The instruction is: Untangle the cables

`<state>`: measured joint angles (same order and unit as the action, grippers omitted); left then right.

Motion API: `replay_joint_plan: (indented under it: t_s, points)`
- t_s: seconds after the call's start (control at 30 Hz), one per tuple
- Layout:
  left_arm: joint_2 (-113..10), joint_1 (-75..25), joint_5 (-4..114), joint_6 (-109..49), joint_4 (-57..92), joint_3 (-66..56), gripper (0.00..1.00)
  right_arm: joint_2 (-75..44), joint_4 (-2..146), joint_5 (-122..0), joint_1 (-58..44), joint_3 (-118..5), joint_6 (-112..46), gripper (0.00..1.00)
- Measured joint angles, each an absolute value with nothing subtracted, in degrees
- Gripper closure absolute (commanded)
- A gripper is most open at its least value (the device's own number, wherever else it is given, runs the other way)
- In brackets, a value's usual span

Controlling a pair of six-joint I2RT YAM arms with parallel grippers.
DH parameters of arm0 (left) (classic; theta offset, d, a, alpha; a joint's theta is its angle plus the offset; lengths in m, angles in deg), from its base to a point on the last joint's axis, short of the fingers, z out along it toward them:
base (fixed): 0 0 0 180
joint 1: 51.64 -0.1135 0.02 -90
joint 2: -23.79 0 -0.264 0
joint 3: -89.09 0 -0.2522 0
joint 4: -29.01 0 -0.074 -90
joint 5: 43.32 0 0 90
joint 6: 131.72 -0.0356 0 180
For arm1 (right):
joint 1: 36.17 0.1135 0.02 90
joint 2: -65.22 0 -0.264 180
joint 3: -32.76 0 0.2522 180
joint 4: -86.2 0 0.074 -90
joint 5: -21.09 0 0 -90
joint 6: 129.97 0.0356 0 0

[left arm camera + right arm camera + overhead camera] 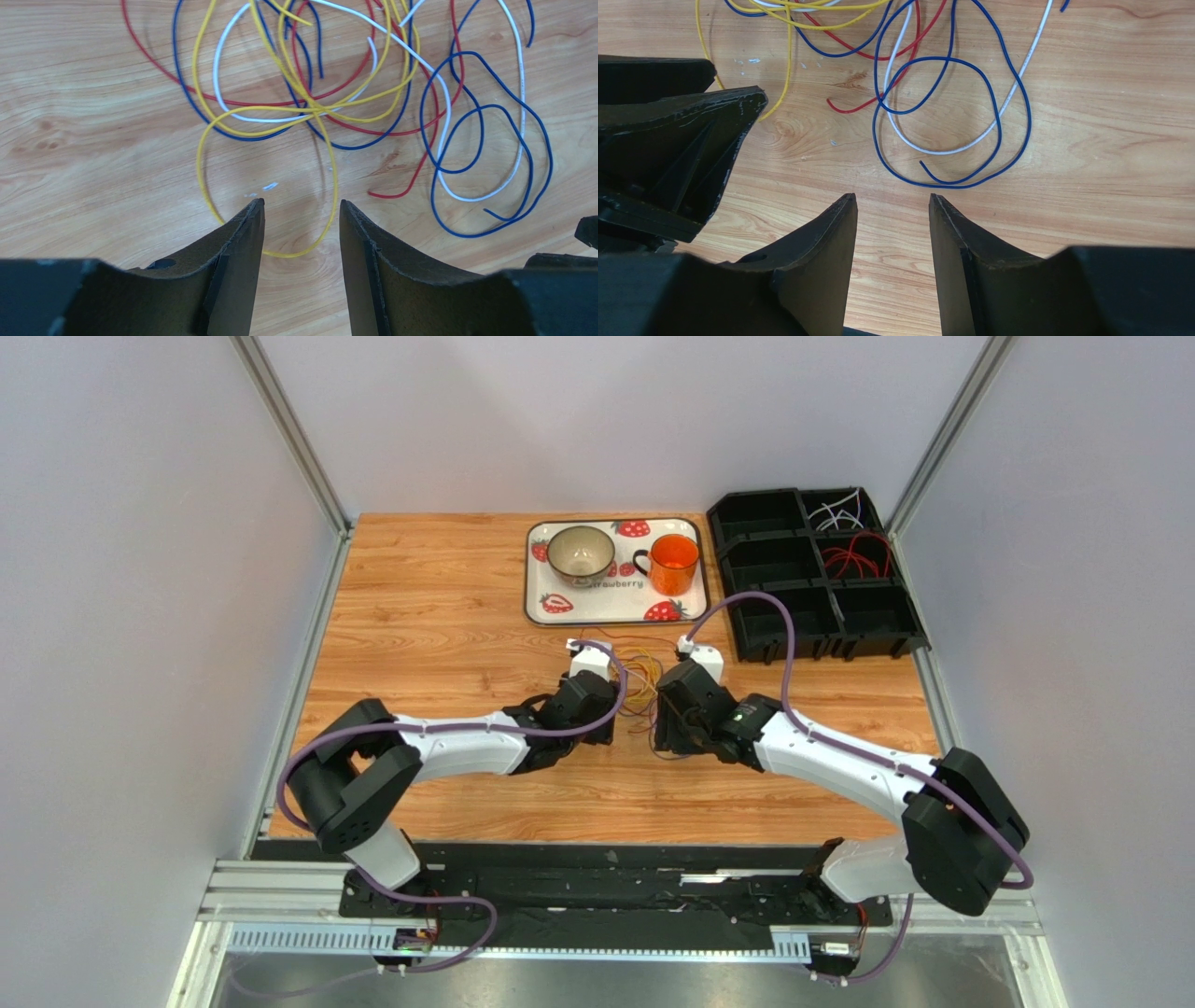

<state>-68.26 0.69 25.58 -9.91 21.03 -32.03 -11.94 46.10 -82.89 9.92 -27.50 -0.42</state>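
**Untangling, selection stage.** The cables (309, 108), thin round plastic-sheathed wires in yellow, blue, white and red, lie in one loose flat knot on the worktop (435, 616), just on the near side of the strawberry tray (617, 616). The strands cross most thickly on the side facing the tray. On the side away from it they open into separate slack bends: a yellow loop (198, 161), a double blue loop (1029, 126), a white arc (941, 151) and a free red end (854, 110).

The left hand (302, 204) is half-spread and holds nothing. Its dark, matt, wedge-shaped fingers stand either side of the yellow loop's far bend. Whether they touch the wood cannot be told. The right hand (892, 198) is likewise half-spread and empty, short of the blue loop on the side away from the tray.

The step appears to be choosing a strand, with no pick yet made. The next move likely calls for closing on the yellow loop alone and drawing it away from the tray, slowly, since the smooth springy wires would probably drag their neighbours.

The worktop is pale wood-grain laminate. The tray is glossy and rectangular with rounded corners, and carries a bowl (581, 552) and an orange mug (675, 557). Just right of the tray is a black compartment organiser (765, 515), with white strands (842, 511) and red strands (856, 557) in separate cells
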Motion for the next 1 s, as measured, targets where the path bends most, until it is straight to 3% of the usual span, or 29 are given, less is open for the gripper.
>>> replay_joint_plan:
  t_s: [0.23,0.47,0.57,0.67,1.0]
  points:
    - [-72.28,0.72,29.05,-10.15,20.4,-28.81,0.47,-8.51,45.11,-83.53,9.92,-24.29,-0.36,0.53]
    - [-76.72,0.72,29.95,-9.84,16.33,-24.4,0.56,-1.98,42.55,-85.03,9.92,-20.58,-0.38,0.53]
    - [-78.09,0.72,30.04,-9.45,15.17,-22.85,0.69,0.32,41.75,-85.65,9.92,-20.05,-0.4,0.53]
    - [-78.2,0.72,30.08,-8.86,14.28,-22.61,1.0,2.09,41.55,-86.28,9.92,-19.59,-0.44,0.53]
    - [-76.02,0.76,30.54,-8.62,4.75,-19.7,1.0,7.79,39.95,-87.92,9.92,-16.03,-0.62,0.53]
